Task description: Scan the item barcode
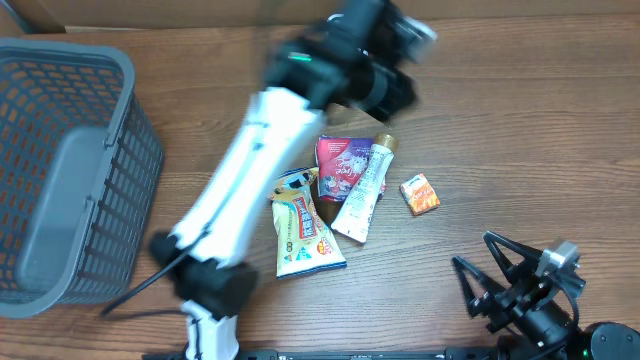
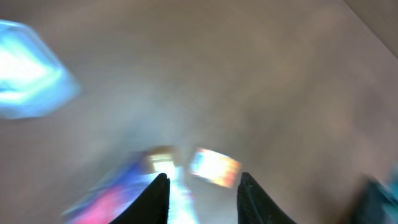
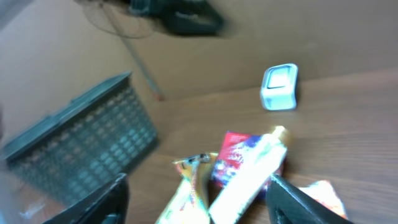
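Observation:
Several items lie mid-table: a white tube (image 1: 364, 188) across a red packet (image 1: 338, 163), a yellow snack pack (image 1: 304, 226) and a small orange box (image 1: 420, 193). My left gripper (image 1: 382, 92) hovers blurred just beyond them. In its wrist view the fingers (image 2: 203, 175) stand apart with nothing between them, the orange box (image 2: 214, 167) in view beyond their tips. A blurred white-blue device (image 2: 28, 68) shows at the upper left. My right gripper (image 1: 471, 249) is open near the front right edge, empty (image 3: 198, 178), facing the tube (image 3: 249, 174), the red packet (image 3: 235, 155) and the white-blue device (image 3: 279, 87).
A grey mesh basket (image 1: 95, 80) fills the left side of the table. The left arm (image 1: 250, 170) stretches diagonally from the front edge to the far middle. A cardboard wall (image 3: 261, 31) stands behind the table.

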